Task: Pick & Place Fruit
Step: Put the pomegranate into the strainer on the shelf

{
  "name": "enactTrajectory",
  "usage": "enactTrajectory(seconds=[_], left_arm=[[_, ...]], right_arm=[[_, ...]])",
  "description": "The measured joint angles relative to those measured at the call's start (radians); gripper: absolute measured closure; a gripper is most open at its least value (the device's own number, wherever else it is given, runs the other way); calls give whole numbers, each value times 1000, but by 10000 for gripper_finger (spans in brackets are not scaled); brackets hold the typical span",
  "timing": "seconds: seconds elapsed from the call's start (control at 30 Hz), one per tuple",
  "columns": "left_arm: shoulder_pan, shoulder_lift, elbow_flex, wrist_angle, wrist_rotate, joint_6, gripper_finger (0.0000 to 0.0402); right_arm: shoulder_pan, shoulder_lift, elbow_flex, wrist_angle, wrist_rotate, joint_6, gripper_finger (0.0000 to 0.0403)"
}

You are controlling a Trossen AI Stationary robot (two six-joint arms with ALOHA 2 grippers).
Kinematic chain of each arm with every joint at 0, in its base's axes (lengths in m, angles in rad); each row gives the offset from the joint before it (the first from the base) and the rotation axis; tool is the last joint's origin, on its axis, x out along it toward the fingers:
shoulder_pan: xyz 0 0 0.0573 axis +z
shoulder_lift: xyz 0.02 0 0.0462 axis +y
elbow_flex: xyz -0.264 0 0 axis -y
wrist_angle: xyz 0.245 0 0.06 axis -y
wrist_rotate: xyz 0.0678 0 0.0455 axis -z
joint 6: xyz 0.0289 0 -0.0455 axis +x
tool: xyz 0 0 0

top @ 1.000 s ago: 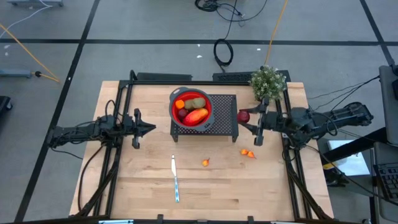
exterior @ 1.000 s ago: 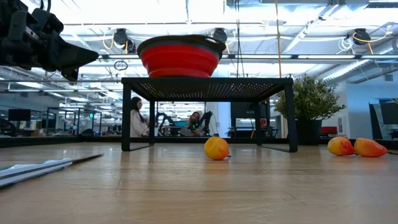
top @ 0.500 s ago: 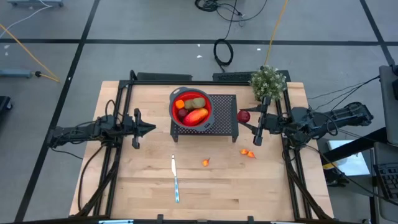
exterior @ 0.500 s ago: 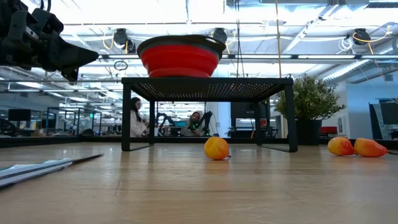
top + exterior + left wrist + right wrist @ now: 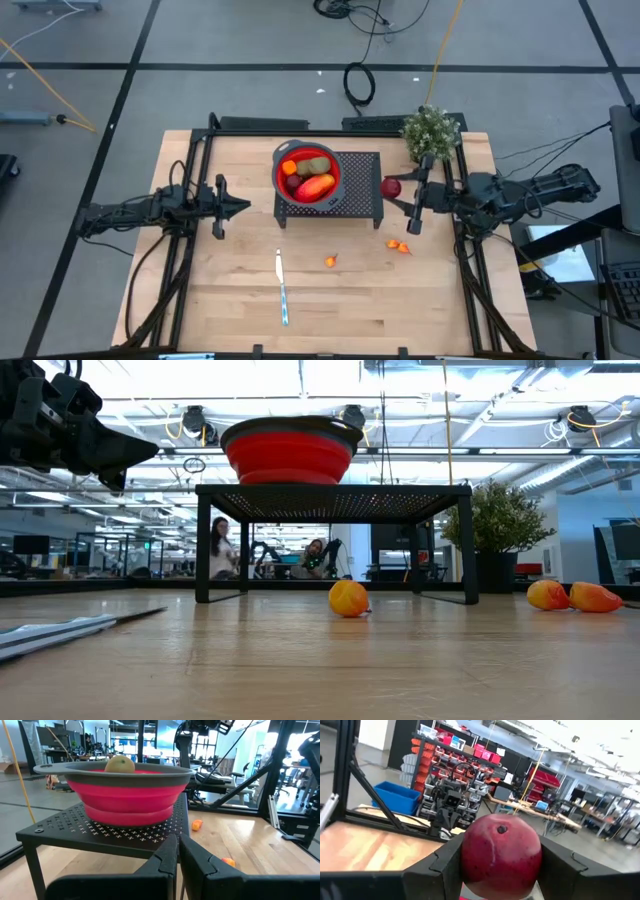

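- The right gripper is clamped on a dark red fruit; its two fingers press the fruit's sides, and the high view shows it just right of the black rack, above the table.
- The left gripper hangs over the table left of the rack, its jaws closed together with nothing between them; the left wrist view shows the fingers touching and aimed at the rack.
- The red bowl with a grey rim sits on the rack's left part.
- Inside the bowl lie a red-orange oval fruit, a brown-green kiwi, a small orange piece and a dark purple one.
- One small orange fruit lies on the table in front of the rack, well apart from both grippers.
- A pair of small orange fruits, touching each other, lies on the table near the rack's front right leg, close below the right gripper.
- A knife lies on the table left of the single orange fruit, lengthwise toward the front edge.
- A potted plant stands at the table's back right corner.
- In the low view, people sit in the room behind, seen under the rack.
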Motion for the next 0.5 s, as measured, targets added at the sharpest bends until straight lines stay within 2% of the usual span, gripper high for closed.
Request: enactTrajectory(seconds=[0.2, 0.5], left_arm=[[0, 0, 0, 0, 0, 2, 380], [0, 0, 0, 0, 0, 2, 380]], right_arm=[[0, 23, 0, 0, 1, 169, 214], [-16, 67, 0, 11, 8, 565, 217]])
